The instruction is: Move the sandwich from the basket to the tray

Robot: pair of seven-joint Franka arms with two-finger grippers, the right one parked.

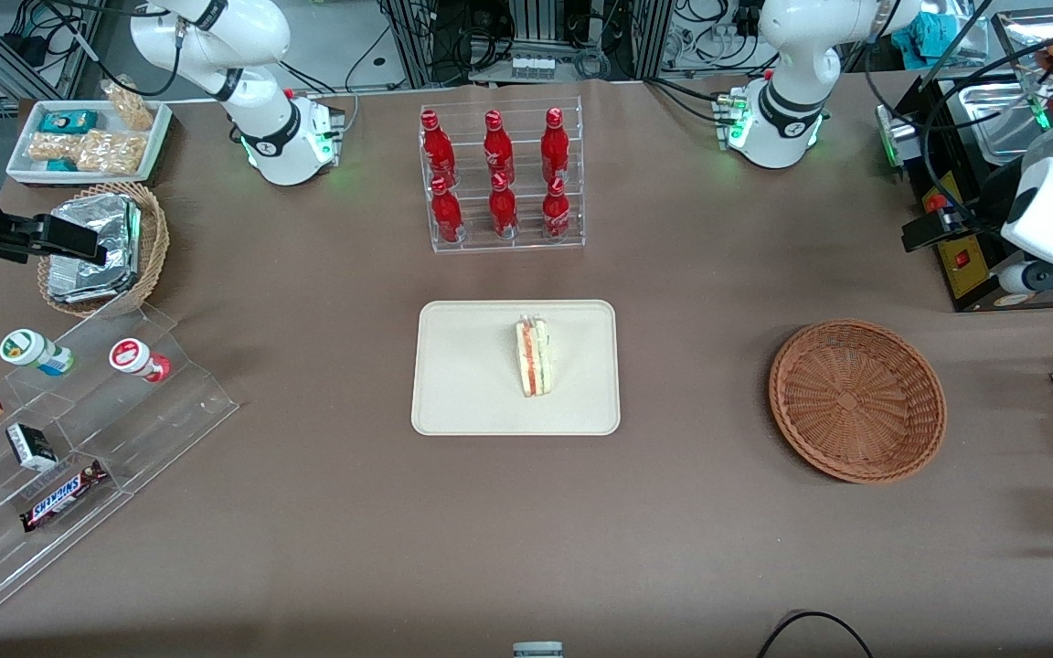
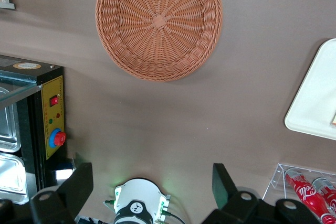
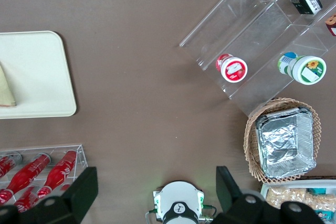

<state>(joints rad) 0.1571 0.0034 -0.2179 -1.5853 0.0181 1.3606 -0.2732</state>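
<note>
The sandwich (image 1: 534,356), a pale wedge with red, orange and green layers on its cut edge, lies on the cream tray (image 1: 453,402) at the middle of the table. The reddish-brown wicker basket (image 1: 857,399) sits toward the working arm's end and nothing lies in it. My left gripper (image 1: 927,234) hangs high, farther from the front camera than the basket, by a black control box. In the left wrist view the gripper (image 2: 151,182) is open with only table and the arm's base between its fingers. That view also shows the basket (image 2: 159,22) and a corner of the tray (image 2: 315,103).
A clear rack of red bottles (image 1: 502,178) stands farther from the front camera than the tray. The black control box (image 1: 956,260) with a red button sits near the gripper. Acrylic steps with snacks (image 1: 79,429) and a tan basket of foil packets (image 1: 106,247) lie toward the parked arm's end.
</note>
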